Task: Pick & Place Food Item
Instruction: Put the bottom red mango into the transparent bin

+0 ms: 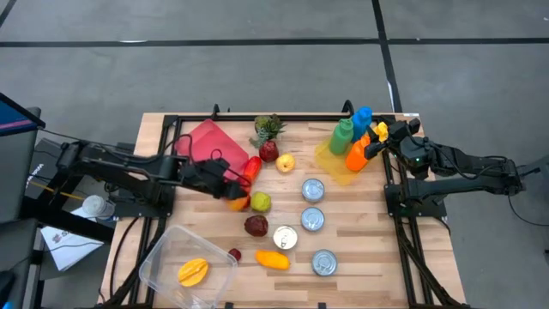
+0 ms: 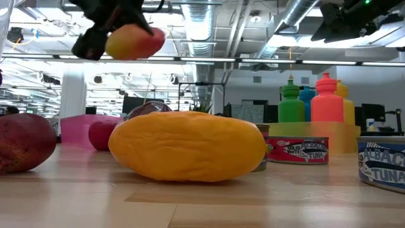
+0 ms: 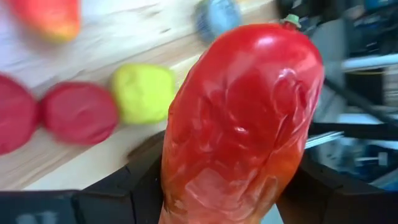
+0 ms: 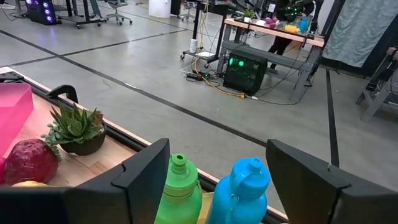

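Jaws of my left gripper point(image 1: 236, 184) pinch the red-orange fruit point(image 3: 239, 124), lifted above the table point(image 1: 369, 232); its long axis seems to run outward between them. Clear container point(image 1: 163, 262) lies nearest my left arm. Right gripper point(image 1: 377, 142) waits spread by the bottles point(image 1: 352, 137).

I've got the glossy red-orange mango-shaped plastic fruit point(image 3: 242, 124) clamped between my left gripper point(image 1: 233, 183) fingers, lifted clear off the wooden table point(image 1: 369, 232), red end with small green stem nub pointing away from the wrist, orange end at the fingers. It hangs over the table's left-centre.
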Available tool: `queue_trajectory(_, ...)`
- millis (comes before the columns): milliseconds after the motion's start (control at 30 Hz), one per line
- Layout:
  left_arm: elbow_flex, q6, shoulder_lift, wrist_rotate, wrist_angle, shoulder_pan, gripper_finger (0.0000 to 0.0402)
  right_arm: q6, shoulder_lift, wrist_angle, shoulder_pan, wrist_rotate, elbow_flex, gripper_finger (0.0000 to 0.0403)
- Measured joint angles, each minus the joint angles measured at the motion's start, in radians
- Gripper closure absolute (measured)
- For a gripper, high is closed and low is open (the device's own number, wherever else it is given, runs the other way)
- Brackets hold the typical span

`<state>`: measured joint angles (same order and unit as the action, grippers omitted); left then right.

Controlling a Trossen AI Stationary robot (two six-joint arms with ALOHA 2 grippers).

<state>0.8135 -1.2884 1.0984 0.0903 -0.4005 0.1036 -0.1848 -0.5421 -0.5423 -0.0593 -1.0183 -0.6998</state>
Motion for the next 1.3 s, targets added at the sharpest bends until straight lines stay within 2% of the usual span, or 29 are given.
queue_trajectory(300,0.0,0.004,-0.008,0.011,0.222,0.0,0.0168,0.0,0.0,0.001,0.0,0.001,0.0,0.0143)
queue_trajectory(400,0.0,0.018,-0.008,0.011,0.284,0.0,0.0167,-0.002,0.0,0.012,0.0,0.048,0.0,0.0143)
queue_trajectory(533,0.0,0.026,-0.008,0.011,0.357,0.0,0.0166,0.002,0.0,0.07,0.0,0.24,0.0,0.0149)
queue_trajectory(633,0.0,0.027,-0.008,0.011,0.395,0.0,0.0168,0.025,0.0,0.136,0.0,0.379,0.0,0.0184)
queue_trajectory(733,0.0,0.027,-0.008,0.011,0.419,0.0,0.0167,0.055,0.0,0.212,0.0,0.479,0.0,0.025)
queue_trajectory(867,0.0,0.027,-0.008,0.009,0.447,0.0,0.0166,0.103,0.0,0.289,0.0,0.569,0.0,0.0369)
queue_trajectory(900,0.0,0.027,-0.008,0.007,0.456,0.0,0.0167,0.114,0.0,0.301,0.0,0.587,0.0,0.0385)
queue_trajectory(1033,0.0,0.027,-0.014,-0.012,0.516,0.0,0.0168,0.125,0.0,0.344,0.0,0.679,0.0,0.0381)
queue_trajectory(1167,0.0,0.046,-0.029,-0.017,0.57,0.0,0.0166,0.144,0.0,0.392,0.0,0.874,0.0,0.0399)
queue_trajectory(1300,0.0,0.066,-0.05,-0.018,0.612,-0.01,0.0167,0.137,0.0,0.46,0.0,1.058,0.0,0.0398)
